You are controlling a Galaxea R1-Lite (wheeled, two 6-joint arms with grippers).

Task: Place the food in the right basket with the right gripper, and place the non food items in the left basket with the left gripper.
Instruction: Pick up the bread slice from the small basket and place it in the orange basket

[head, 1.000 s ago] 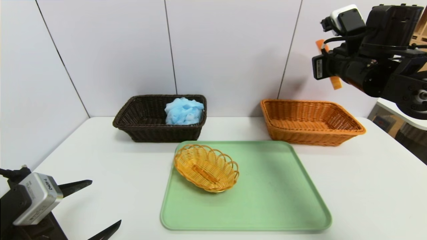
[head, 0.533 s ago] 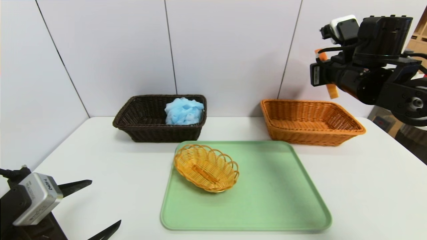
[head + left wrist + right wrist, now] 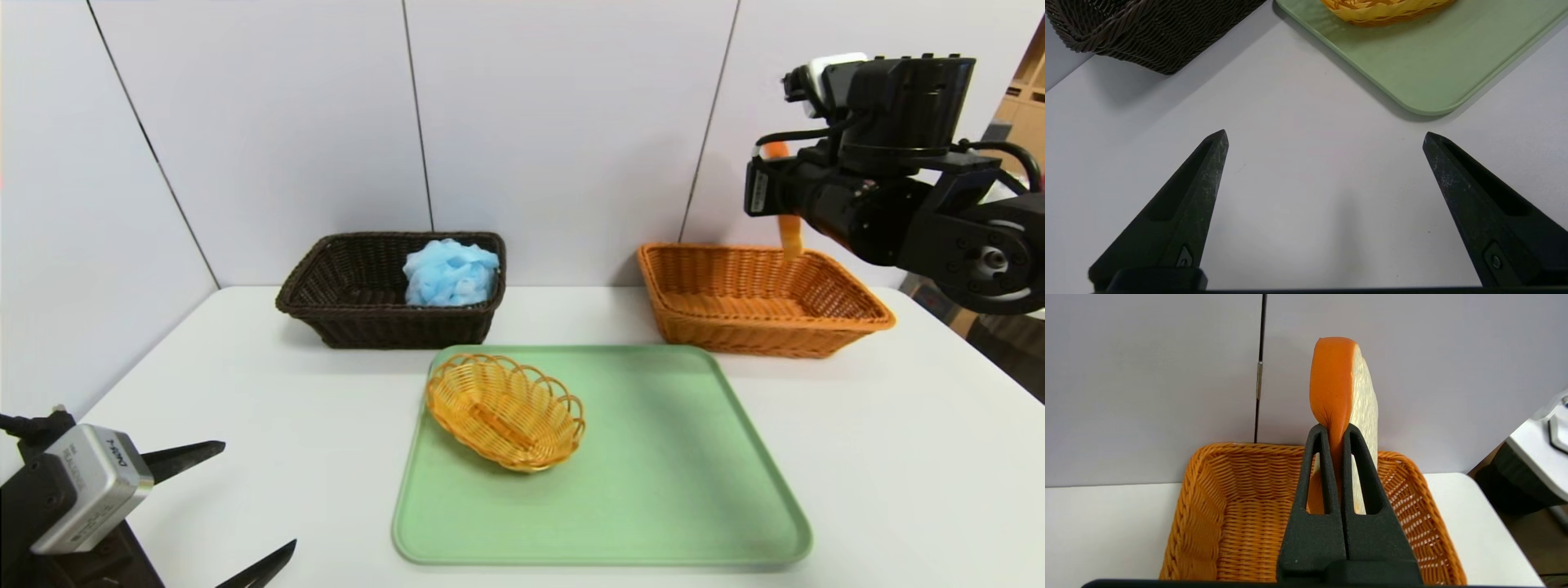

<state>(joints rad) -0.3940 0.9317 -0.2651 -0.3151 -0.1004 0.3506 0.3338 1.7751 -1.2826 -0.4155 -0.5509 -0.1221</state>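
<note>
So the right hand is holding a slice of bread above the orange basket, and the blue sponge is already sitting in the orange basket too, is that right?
Not quite. The blue sponge sits in the dark brown basket, not the orange basket, as the head view shows. The rest holds: the right hand grips the slice of bread above the orange basket.

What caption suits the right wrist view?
Right gripper pinching an orange-crusted bread slice above the orange wicker basket.

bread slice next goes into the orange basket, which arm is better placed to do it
Right: its tool is shut on the bread slice above the orange basket. The left tool sits open, empty, near the table's front-left corner.
</note>
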